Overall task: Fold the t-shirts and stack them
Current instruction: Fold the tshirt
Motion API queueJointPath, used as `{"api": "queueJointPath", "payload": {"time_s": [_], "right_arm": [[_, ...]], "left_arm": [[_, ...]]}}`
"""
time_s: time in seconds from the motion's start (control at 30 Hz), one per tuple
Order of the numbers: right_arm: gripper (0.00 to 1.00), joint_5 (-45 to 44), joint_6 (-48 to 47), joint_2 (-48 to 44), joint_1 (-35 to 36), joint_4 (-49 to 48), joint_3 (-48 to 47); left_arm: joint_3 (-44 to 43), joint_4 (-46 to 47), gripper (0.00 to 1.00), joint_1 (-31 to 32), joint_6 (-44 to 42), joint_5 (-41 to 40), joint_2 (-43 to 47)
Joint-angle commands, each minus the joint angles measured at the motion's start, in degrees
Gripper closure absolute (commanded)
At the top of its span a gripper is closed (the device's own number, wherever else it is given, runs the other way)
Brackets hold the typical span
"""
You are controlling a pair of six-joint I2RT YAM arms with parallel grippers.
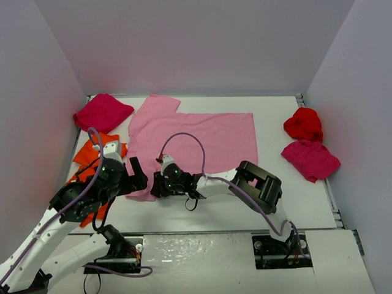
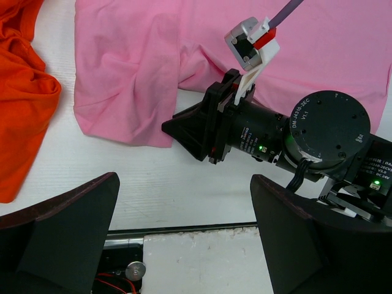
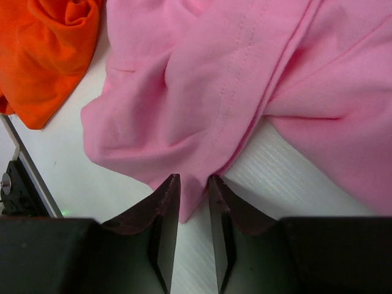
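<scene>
A light pink t-shirt (image 1: 196, 138) lies spread flat across the middle of the table. Its near-left corner (image 3: 195, 190) is bunched between the fingers of my right gripper (image 3: 194, 184), which is shut on that fold low over the table (image 3: 288, 165). In the top view the right gripper (image 1: 154, 184) sits at the shirt's front-left edge. My left gripper (image 1: 136, 171) hovers just left of it, open and holding nothing, over the shirt's front-left part. An orange t-shirt (image 1: 92, 156) lies crumpled under the left arm.
A magenta t-shirt (image 1: 103, 112) is bunched at the back left. A red t-shirt (image 1: 304, 124) and another magenta one (image 1: 310, 158) lie at the right. The right arm's wrist motor (image 2: 324, 131) is close in front of the left gripper. White walls enclose the table.
</scene>
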State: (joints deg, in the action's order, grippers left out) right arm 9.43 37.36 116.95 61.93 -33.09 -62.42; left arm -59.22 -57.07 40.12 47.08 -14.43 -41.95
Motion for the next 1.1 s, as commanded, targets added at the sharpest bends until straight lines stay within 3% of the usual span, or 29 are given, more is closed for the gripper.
{"api": "queueJointPath", "payload": {"time_s": [0.0, 0.3, 0.5, 1.07], "right_arm": [[0.97, -1.41, -1.19, 0.7, 0.75, 10.63, 2.91], [1.0, -4.97, -3.31, -9.16, 1.96, 16.78, 2.18], [1.0, -4.48, -7.06, -12.32, 1.94, 21.39, -6.47], [1.0, -2.19, -13.73, -0.64, -1.49, 23.07, -27.15]], "left_arm": [[-0.77, 1.27, 0.14, 0.14, -0.32, -0.76, -0.45], [-0.72, 3.02, 0.14, 0.15, -0.76, 0.0, -1.81], [-0.57, 3.22, 0.14, 0.14, -0.59, 0.25, -1.23], [3.18, 3.55, 0.15, 0.14, 2.86, 1.73, 4.62]]}}
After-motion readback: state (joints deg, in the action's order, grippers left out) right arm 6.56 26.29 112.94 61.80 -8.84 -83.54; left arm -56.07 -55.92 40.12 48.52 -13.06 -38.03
